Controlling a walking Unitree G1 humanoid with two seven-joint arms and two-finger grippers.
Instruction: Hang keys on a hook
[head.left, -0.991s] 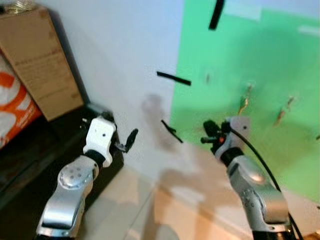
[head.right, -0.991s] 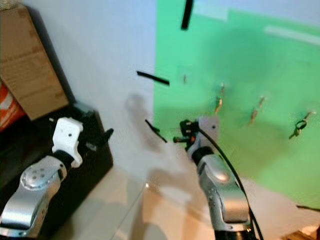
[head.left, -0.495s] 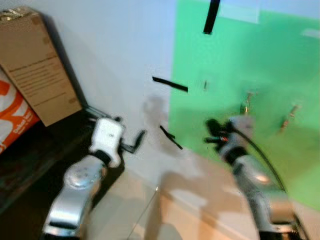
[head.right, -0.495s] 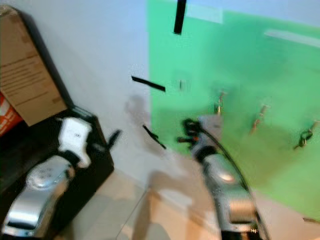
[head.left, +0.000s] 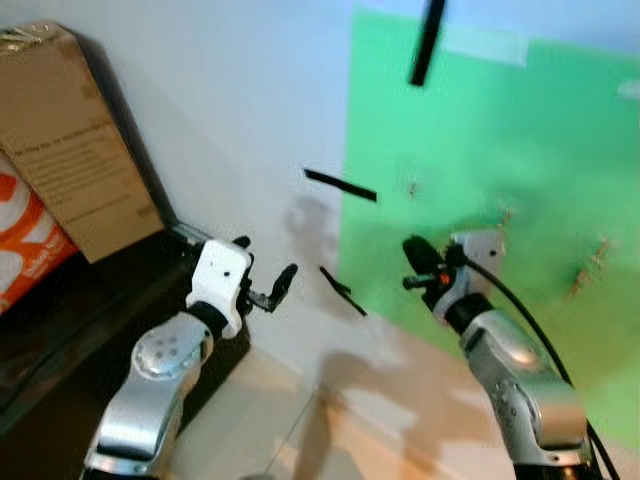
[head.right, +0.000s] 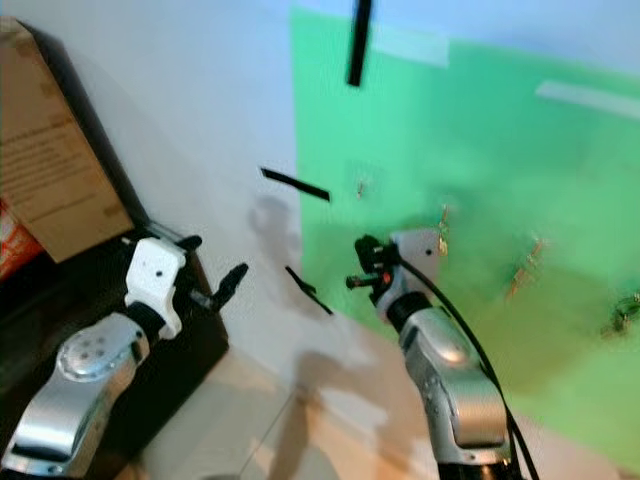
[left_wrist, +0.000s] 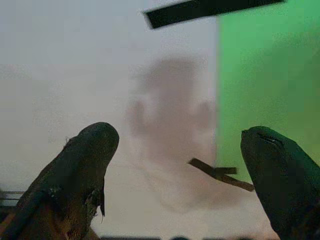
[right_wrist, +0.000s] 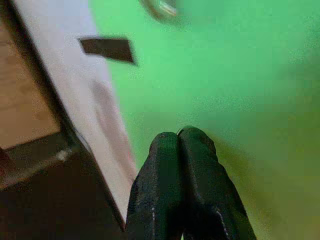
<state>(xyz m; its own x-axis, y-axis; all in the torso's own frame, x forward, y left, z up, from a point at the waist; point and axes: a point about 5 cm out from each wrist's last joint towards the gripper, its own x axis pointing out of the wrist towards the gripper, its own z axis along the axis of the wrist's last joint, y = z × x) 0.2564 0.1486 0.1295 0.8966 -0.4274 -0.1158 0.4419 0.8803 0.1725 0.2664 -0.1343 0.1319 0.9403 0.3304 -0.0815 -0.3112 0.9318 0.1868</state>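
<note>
I was facing a pale wall (head.left: 230, 110) with a green sheet (head.left: 500, 150) fixed over its right part by strips of black tape (head.left: 340, 184), a dark cabinet (head.left: 70, 320) and a cardboard box (head.left: 75, 150) off to my left. Several small hooks (head.right: 442, 222) stuck out of the green sheet in a row. On the farthest one to the right a set of keys (head.right: 628, 312) seemed to be hanging already, though it was small and blurred at the picture's edge, so I would not swear to it.

My right gripper (head.left: 415, 268) was raised close to the green sheet, just left of the nearest hook, with its fingers (right_wrist: 180, 165) pressed flat together and nothing visible between them. My left gripper (head.left: 280, 285) was lifted in front of the bare wall, its fingers (left_wrist: 85, 150) spread wide and carrying nothing.

From that I judged the hanging not yet done, even if those were indeed keys. What remained was to fetch keys and hang them on the empty leftmost hook. If those already hanging were not keys, the job had yet to start, since neither gripper carried any.
</note>
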